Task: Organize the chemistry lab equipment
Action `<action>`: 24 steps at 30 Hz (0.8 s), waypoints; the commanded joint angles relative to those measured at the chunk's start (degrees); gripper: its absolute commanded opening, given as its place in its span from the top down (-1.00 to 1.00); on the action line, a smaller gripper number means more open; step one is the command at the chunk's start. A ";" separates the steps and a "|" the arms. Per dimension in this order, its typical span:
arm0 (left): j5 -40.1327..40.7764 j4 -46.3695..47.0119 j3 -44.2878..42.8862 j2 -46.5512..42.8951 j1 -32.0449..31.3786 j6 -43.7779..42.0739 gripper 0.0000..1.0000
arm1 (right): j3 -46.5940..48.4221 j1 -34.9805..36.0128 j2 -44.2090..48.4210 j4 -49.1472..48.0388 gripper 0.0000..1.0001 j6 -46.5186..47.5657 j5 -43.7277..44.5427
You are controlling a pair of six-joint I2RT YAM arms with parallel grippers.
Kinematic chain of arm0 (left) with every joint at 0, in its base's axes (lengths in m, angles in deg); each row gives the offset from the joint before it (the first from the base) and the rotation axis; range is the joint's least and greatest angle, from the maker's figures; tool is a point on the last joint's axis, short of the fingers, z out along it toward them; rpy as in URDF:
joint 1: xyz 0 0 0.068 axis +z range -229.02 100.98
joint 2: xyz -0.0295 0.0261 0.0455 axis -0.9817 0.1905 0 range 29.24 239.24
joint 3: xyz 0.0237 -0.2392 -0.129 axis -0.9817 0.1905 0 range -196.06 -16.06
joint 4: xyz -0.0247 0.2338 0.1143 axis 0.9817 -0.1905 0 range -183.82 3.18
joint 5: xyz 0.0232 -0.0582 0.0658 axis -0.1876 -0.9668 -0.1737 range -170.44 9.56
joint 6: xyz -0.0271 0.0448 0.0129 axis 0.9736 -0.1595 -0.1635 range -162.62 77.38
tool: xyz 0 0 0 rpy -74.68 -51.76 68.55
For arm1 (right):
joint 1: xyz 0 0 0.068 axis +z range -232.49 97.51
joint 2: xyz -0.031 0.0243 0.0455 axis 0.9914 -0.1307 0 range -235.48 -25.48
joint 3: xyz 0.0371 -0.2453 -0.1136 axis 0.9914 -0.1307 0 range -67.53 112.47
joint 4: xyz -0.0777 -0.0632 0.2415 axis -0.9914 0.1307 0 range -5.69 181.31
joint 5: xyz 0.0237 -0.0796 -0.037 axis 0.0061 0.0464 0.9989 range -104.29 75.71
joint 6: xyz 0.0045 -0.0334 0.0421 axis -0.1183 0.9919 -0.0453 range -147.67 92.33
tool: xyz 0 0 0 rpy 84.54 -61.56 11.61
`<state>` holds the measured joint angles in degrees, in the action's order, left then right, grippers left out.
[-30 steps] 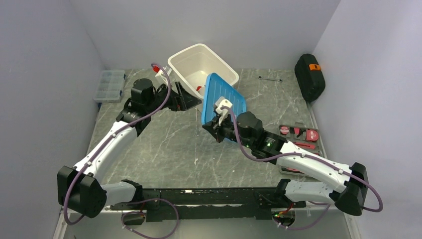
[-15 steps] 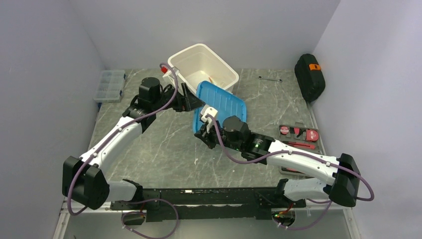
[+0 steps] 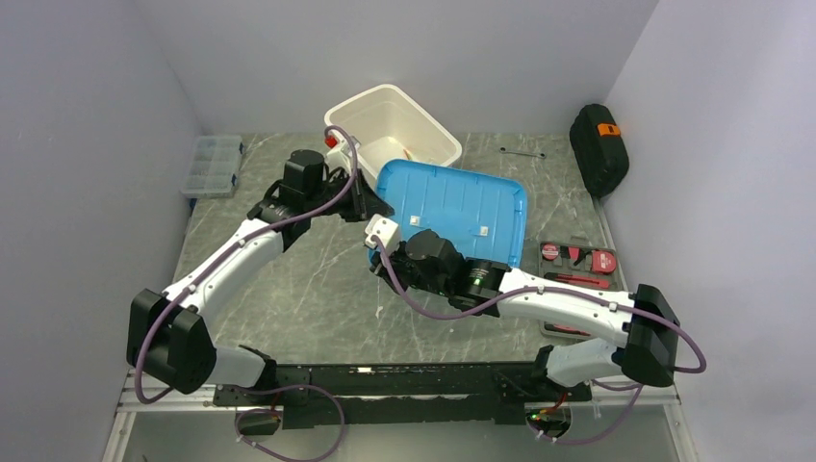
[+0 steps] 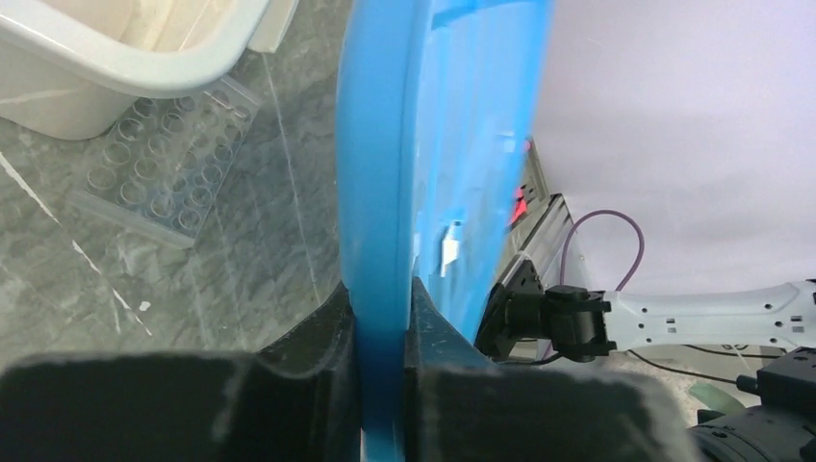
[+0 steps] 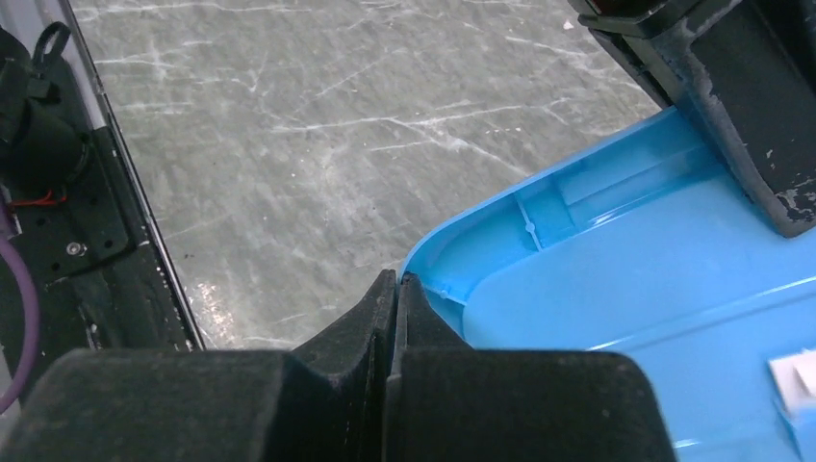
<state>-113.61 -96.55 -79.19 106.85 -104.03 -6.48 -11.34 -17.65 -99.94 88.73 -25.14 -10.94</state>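
Blue lid swung from steeply tilted to nearly flat since a second ago. Left jaws and right jaws both clamp its rim. Clear tube rack lies on the surface just beside the white bin.

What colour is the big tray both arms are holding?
The tray is bright blue; the top external view shows it best.

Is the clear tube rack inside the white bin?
No, the clear tube rack lies flat on the table beside the white bin.
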 commanded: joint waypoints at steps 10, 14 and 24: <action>3.29 -0.07 -2.40 -4.43 1.99 -3.63 1.00 | 5.19 0.83 6.62 5.17 -0.27 5.22 9.51; 1.55 1.72 -1.28 -6.00 5.43 -1.83 1.00 | 5.67 2.12 7.89 8.26 -0.99 9.43 13.70; -2.83 4.66 1.48 -9.58 10.71 2.46 1.00 | 3.55 12.51 -0.13 3.31 -0.99 23.96 37.95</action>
<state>-112.15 -97.01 -78.36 99.85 -94.72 -7.24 -7.54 -9.06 -96.27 96.56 -9.87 13.74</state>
